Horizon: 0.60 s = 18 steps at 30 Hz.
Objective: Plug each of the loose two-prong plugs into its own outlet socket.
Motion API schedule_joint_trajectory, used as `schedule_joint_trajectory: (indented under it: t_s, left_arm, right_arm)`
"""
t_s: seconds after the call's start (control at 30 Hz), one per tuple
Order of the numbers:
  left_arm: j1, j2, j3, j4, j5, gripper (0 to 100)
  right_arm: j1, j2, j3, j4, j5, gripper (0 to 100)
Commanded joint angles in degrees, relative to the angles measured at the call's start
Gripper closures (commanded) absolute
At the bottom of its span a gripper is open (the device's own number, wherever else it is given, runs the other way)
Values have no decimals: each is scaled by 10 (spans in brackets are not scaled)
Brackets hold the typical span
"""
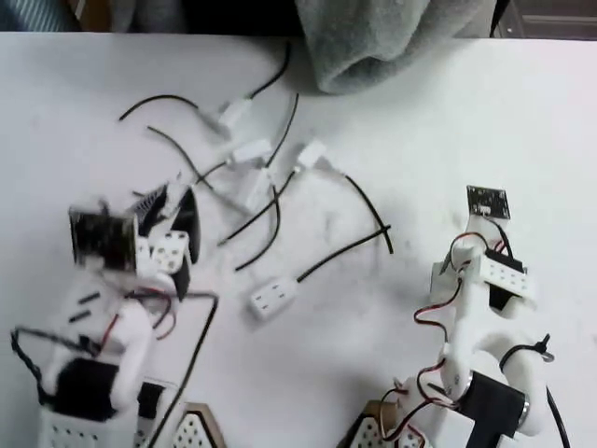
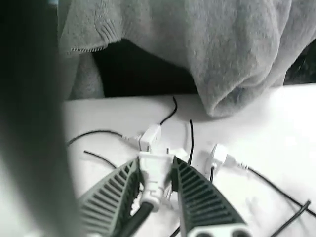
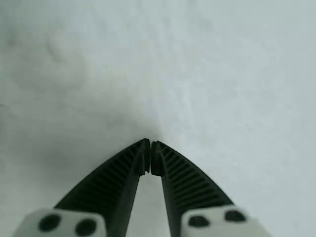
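Note:
My left gripper [image 2: 155, 165] is shut on a white two-prong plug [image 2: 154, 175], held above the table with its black cord trailing back between the fingers. From above, this gripper [image 1: 179, 222] is at the left of the table. A white outlet block [image 1: 272, 299] with three sockets lies near the middle, right of it. Loose white plugs [image 1: 250, 151] with black cords lie scattered farther back; two of them [image 2: 150, 136] [image 2: 217, 154] lie ahead of the held plug. My right gripper [image 3: 149, 146] is shut with nothing in it, low over bare table, at the right arm [image 1: 487, 275].
A grey cloth [image 1: 382, 42] hangs over the table's far edge [image 2: 207, 54]. Black cords [image 1: 345, 247] cross the middle of the white table. Bare tabletop lies between the outlet block and the right arm.

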Motion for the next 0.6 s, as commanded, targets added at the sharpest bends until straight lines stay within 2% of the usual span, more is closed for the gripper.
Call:
schedule_joint_trajectory:
  t_s: [0.0, 0.2, 0.33, 0.4, 0.57]
  left_arm:
    - [3, 207, -228, 100, -39, 976]
    - [57, 461, -538, 341, -137, 976]
    - [101, 603, -658, 479, -158, 976]
    - [117, 662, -687, 513, -158, 976]
    - [142, 740, -670, 506, -176, 976]
  right_arm:
    - [-6, -18, 0, -7, -4, 979]
    - [-7, -17, 1, -7, -4, 979]
    - [-7, -17, 1, -10, -4, 979]
    - [-7, -17, 1, -10, -4, 979]
    - [17, -22, 1, -7, -4, 979]
